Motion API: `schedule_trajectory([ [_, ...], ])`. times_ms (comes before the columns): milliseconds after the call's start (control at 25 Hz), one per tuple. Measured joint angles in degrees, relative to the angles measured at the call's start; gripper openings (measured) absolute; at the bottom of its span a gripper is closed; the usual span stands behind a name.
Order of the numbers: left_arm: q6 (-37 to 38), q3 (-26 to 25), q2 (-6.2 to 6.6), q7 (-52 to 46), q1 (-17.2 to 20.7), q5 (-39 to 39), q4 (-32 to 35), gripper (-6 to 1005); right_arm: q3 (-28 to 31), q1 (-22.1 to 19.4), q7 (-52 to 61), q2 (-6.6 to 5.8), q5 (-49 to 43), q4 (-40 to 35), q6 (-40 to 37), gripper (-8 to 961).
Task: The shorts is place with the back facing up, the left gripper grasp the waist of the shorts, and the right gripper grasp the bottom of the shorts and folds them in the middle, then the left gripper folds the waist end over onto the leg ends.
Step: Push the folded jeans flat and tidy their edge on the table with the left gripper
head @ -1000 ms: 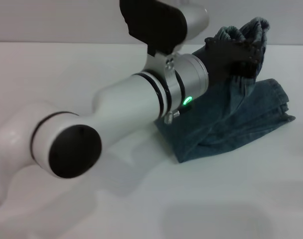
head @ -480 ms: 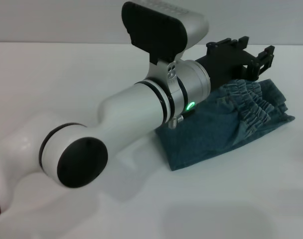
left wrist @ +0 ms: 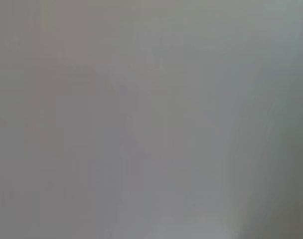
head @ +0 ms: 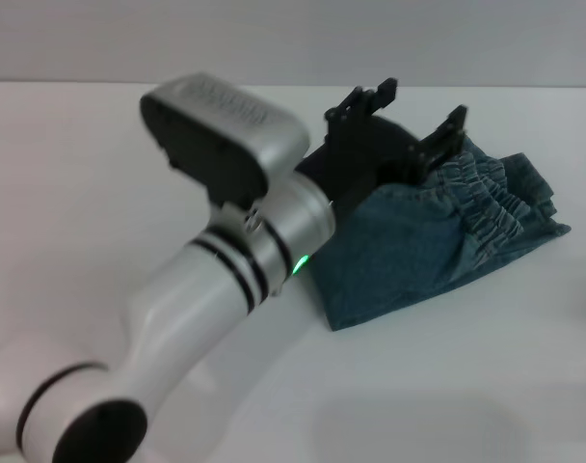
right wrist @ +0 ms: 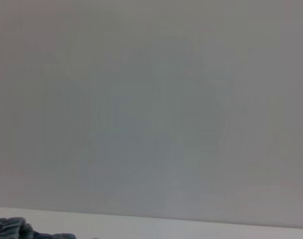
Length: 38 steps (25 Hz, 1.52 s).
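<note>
Blue denim is the only cloth here: one pair of shorts (head: 438, 236) lies folded into a thick bundle on the white table (head: 110, 154), to the right of the middle in the head view. Its gathered elastic waistband (head: 491, 198) is on top, toward the right side of the bundle, and the smooth folded edge points to the near left. One small dark piece of the same denim shows at the low corner of the right wrist view (right wrist: 14, 229), where it rests on the table edge below a plain grey wall.

One arm is in sight, the left arm (head: 226, 280), silver-white with two black bands and one green light (head: 299, 263). It crosses the near left of the head view and covers a large part of the table and the left corner of the bundle. At its end, the left gripper (head: 409, 121) hangs over the far left part of the shorts. Its two black fingers (head: 370, 96) stand well apart, and nothing is between them; they do not touch the cloth.

Only the one arm appears in the head view, so the right gripper is out of sight. The left wrist view gives only a flat grey surface.
</note>
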Motion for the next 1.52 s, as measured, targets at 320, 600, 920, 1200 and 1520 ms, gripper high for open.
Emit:
schedule_trajectory([
  [320, 6.02, 4.98, 0.12, -5.42, 3.78, 2.11, 4.24, 616, 0.36, -0.37, 0.19, 0.1, 0.08, -0.1, 0.01, 0],
  [600, 6.73, 10.44, -0.02, -10.17, 1.95, 2.6, 10.4, 485, 0.38, 0.1, 0.55, 0.11, 0.12, -0.13, -0.38, -1],
  [920, 5.47, 12.76, 0.01, -16.04, 1.57, 2.64, 13.73, 201, 0.38, 0.3, 0.67, 0.11, 0.14, -0.14, -0.61, -1],
  [1200, 2.52, 14.66, 0.25, -19.7, 1.52, 2.74, 13.14, 1, 0.32, 0.66, 0.67, 0.11, 0.14, -0.28, -0.65, 0],
  [1520, 1.18, 14.38, -0.04, -22.62, -1.46, 2.73, 16.38, 0, 0.21, 0.76, 0.67, 0.11, 0.14, -0.31, -0.65, 0],
])
